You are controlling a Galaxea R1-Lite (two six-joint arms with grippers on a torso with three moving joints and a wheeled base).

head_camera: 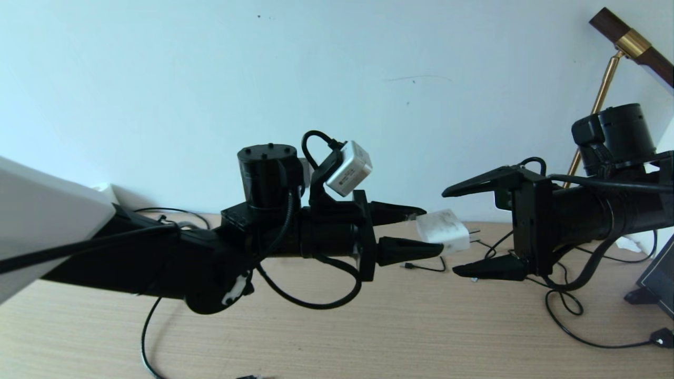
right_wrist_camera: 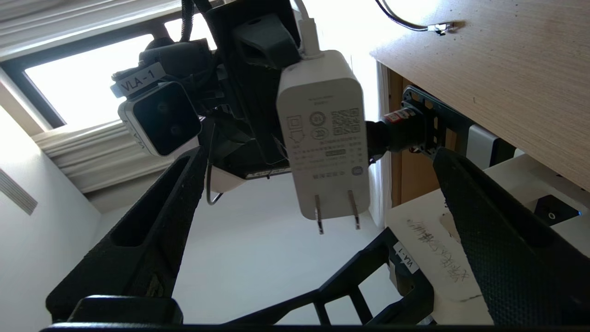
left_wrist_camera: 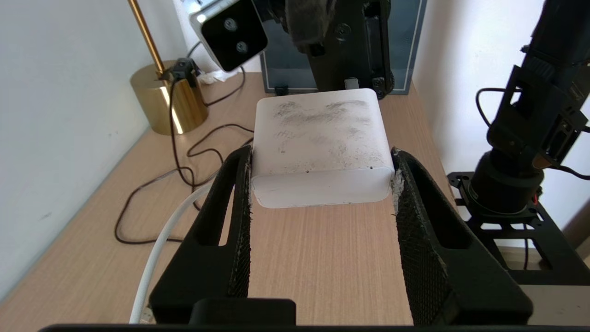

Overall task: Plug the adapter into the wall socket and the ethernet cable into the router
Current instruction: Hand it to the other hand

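The left gripper [head_camera: 427, 227] clamps the white adapter [head_camera: 443, 230] above the wooden desk [head_camera: 368, 337], prongs facing the right gripper [head_camera: 463, 231], whose jaws stand wide apart, empty.

The adapter [left_wrist_camera: 321, 147] looks like smooth matt white plastic, its top smudged with grey scuffs, and its two prongs [right_wrist_camera: 335, 212] are bare metal. The left gripper [left_wrist_camera: 321, 184] holding it is matt black plastic, with rough, woven-looking pads [left_wrist_camera: 415, 240] frayed at the edges. The right gripper [head_camera: 468, 231] has the same matt black finish. The table [head_camera: 368, 337] shows pale wood grain with a low sheen. The lamp base [left_wrist_camera: 168, 99] is glossy brass-coloured metal. Thin black cords [left_wrist_camera: 152, 184] look smooth and slightly shiny.
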